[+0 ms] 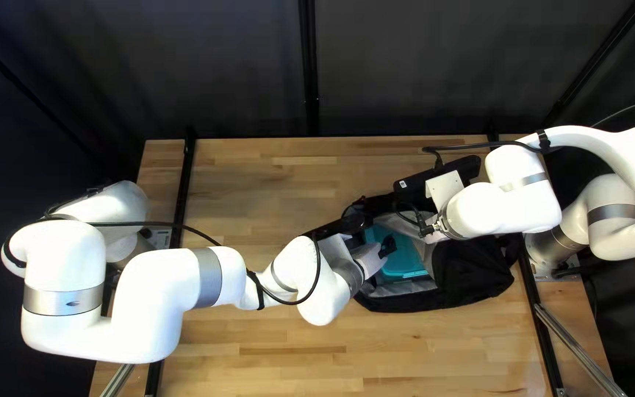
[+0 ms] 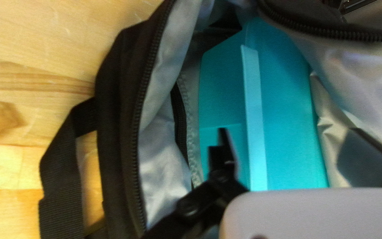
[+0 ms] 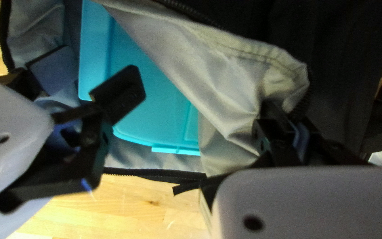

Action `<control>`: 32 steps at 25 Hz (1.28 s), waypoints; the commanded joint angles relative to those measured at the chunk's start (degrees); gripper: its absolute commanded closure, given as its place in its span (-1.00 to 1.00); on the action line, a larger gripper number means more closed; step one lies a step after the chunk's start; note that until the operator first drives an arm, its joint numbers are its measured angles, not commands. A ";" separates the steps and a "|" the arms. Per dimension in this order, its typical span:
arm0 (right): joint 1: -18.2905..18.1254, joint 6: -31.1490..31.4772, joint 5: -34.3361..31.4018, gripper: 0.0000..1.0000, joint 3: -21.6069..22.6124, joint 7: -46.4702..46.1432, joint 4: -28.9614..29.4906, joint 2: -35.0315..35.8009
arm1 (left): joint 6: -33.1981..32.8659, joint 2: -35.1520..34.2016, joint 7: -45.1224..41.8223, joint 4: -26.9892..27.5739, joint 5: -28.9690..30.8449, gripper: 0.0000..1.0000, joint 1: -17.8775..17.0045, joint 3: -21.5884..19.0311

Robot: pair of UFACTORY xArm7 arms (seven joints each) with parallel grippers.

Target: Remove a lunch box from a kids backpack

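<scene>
"Item location?"

"The turquoise lunch box [image 1: 408, 259] lies inside the open black backpack [image 1: 472, 276], on the wooden table [image 1: 273, 176]."

"Condition of the left gripper [image 1: 387, 248]?"

"Fingers spread apart, positioned inside the bag's mouth. One is over the lunch box, the other over the grey lining [image 2: 164, 177] beside it; an edge of the box runs through the gap as viewed. Contact with the box cannot be determined."

"And the right gripper [image 1: 432, 223]?"

"Closed, pinching the zippered edge of the grey-lined flap [image 3: 226, 84]. The lunch box is outside that grip, beside the fingers, partly covered by the flap."

"Any grip on the box itself?"

"Not by the right gripper; for the left gripper it cannot be determined."
</scene>
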 commanded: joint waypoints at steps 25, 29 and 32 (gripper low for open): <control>0.00 0.00 0.00 1.00 0.00 0.00 0.00 0.00 | 12.19 -8.72 5.74 -0.81 -0.46 1.00 -7.04 0.50; 0.00 0.00 0.00 1.00 0.00 0.00 0.00 0.00 | 13.10 -9.24 4.97 -1.76 -0.79 1.00 -8.08 0.43; 0.00 0.00 0.00 1.00 0.00 0.00 0.00 0.00 | 13.99 -9.70 4.68 -2.00 -1.11 1.00 -8.70 0.43</control>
